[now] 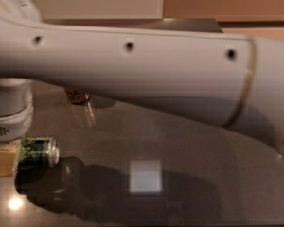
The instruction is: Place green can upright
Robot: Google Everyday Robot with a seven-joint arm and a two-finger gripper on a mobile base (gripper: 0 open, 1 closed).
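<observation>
Your gripper (4, 156) sits at the lower left of the frame, hanging under the white wrist, while the arm (132, 65) runs across the whole upper half. The can (35, 151) is right against it on its right side, so close that the two appear to touch. You cannot tell whether the gripper is clamped on the can or only beside it.

The relation that matters is this: the can lies on its side, its long axis running left to right in the frame, and its silver top points right, away from the gripper. It is not upright yet. By my judgement, standing it up calls for a quarter turn that brings that silver end on top, over the dark table (203, 183). Whether the can rests on the table or hangs just above it is unclear, so lower gently.
</observation>
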